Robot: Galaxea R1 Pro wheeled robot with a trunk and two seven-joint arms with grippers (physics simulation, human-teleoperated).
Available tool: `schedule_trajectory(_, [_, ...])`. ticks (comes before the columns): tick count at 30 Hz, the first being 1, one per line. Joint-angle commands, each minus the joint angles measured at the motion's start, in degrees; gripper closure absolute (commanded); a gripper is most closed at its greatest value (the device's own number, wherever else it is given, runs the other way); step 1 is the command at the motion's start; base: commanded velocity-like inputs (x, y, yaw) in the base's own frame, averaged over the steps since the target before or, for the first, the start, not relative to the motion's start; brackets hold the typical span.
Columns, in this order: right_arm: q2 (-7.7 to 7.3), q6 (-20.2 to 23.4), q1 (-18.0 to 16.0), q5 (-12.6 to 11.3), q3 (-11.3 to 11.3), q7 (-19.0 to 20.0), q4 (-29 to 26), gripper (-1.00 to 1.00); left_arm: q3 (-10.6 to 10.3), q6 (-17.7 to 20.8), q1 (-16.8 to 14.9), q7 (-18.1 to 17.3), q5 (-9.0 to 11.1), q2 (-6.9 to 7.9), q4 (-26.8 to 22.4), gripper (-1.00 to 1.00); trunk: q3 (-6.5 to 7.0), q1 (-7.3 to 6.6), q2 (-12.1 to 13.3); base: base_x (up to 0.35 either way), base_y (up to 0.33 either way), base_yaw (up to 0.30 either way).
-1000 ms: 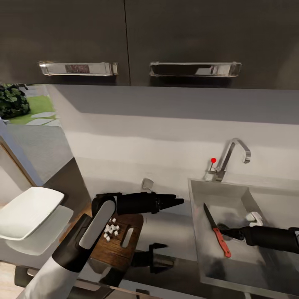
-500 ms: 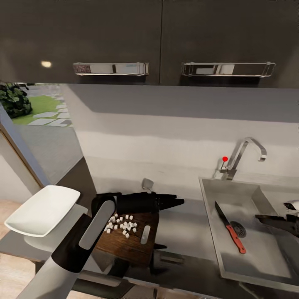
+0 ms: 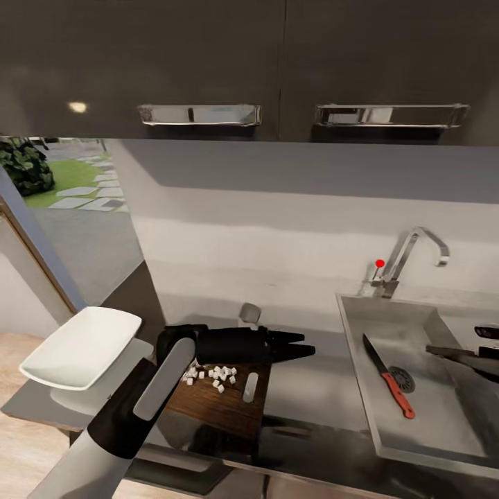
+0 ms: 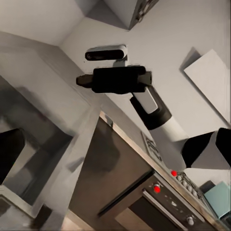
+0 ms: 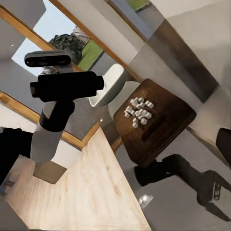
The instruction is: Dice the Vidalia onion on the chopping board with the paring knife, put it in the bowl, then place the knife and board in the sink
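Brushed-metal sink [image 3: 443, 443], dark wooden chopping board [image 3: 220, 404], glossy white bowl [image 3: 80, 339].

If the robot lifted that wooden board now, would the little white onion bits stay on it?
Probably only if it stays level. The diced onion lies loose in a small heap on the flat chopping board, which shows no raised rim, so a tilt would likely slide bits off. The board itself looks stiff and should not flex.

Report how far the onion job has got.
Done: the onion is diced, its pale bits lying on the chopping board, and the paring knife lies in the sink. In hand: nothing; the left tool hovers open. Left: bits into the empty bowl, board into the sink.
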Motion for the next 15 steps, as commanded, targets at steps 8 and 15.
schedule_trajectory(8, [0.36,-4.3,0.1,3.0,3.3,-2.4,0.0,-1.00,0.0,0.3,-0.1,-0.1,0.3,0.06,0.0,-1.00,-0.07,0.01,-0.1,0.000,0.298,0.000])
schedule_trajectory(15, [0.57,-10.6,0.2,4.0,3.5,-1.9,0.0,-1.00,0.0,0.3,-0.1,-0.1,0.8,0.23,0.0,-1.00,-0.07,0.01,-0.1,0.000,0.308,0.000])
